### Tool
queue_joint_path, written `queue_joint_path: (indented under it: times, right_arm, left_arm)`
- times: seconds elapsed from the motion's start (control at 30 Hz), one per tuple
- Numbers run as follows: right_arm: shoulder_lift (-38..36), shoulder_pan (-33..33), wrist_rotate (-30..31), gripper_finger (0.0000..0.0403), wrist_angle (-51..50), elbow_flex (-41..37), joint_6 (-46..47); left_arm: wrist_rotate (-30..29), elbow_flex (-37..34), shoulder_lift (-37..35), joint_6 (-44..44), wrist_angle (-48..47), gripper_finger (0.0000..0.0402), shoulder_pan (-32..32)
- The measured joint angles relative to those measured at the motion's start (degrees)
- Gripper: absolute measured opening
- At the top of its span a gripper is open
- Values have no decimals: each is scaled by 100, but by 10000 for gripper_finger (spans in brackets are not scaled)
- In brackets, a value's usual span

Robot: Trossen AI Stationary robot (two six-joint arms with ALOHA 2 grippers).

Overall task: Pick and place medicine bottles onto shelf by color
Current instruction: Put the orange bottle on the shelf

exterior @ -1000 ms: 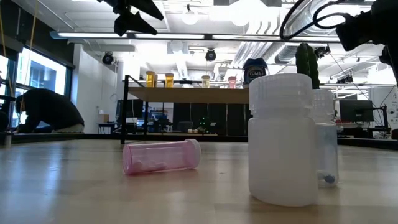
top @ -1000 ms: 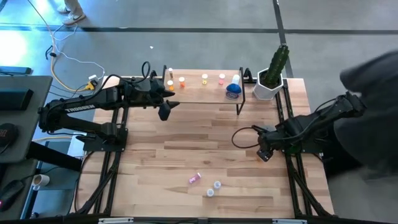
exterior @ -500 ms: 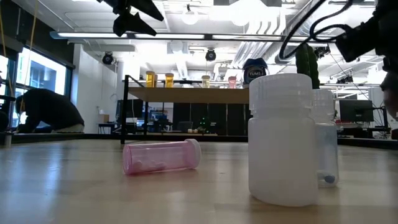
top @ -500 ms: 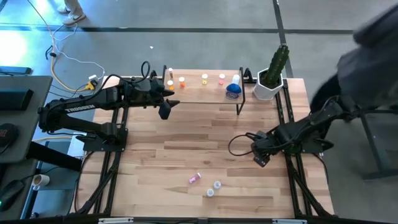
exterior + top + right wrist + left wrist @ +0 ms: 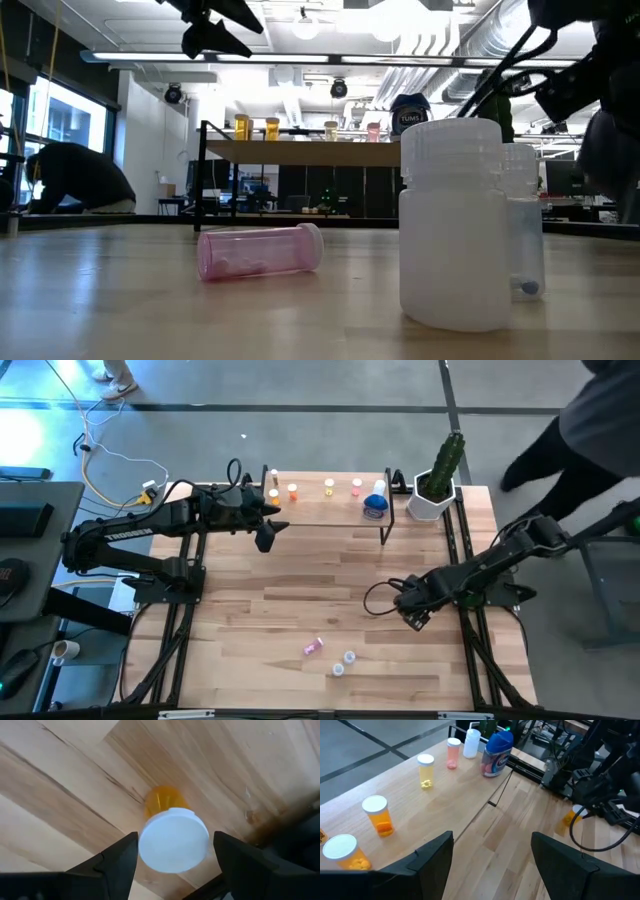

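Right gripper (image 5: 172, 851) hangs spread wide over an upright orange bottle (image 5: 170, 832) on the bench (image 5: 330, 590); closing comes next. Left gripper (image 5: 492, 852), released, waits by the shelf (image 5: 330, 515).

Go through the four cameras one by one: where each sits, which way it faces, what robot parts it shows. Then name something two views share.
High: overhead, straight down on table; both arms, left gripper by shelf, right gripper low.
Low: at tabletop, level across; pink bottle lying, white jar close; arms overhead.
Left wrist: above shelf, facing blue jar; own open jaws.
Right wrist: straight down on orange bottle between open jaws.
Shared: blue jar, high and left wrist.
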Motion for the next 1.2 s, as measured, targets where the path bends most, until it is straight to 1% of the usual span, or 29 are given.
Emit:
queue_joint_path:
  times: [0.27, 0.33, 0.5, 0.73, 0.93, 1.2]
  right_arm:
    - [347, 0, -18, 246, 193, 0, -173]
    - [344, 0, -35, 234, 216, 0, -173]
    - [305, -3, -191, 188, 212, 0, -174]
    - [305, -8, -489, 185, 208, 61, -296]
    - [305, -296, -496, 186, 223, 598, -381]
    - [305, -978, -12, 189, 216, 1672, -686]
  left_arm:
    - [0, 0, 0, 0, 0, 255, 0]
    - [2, -1, 0, 0, 0, 255, 0]
    - [2, 0, 0, 0, 0, 255, 0]
    - [2, -1, 0, 0, -1, 255, 0]
    - [4, 1, 0, 0, -2, 255, 0]
    - [105, -1, 0, 62, -4, 255, 0]
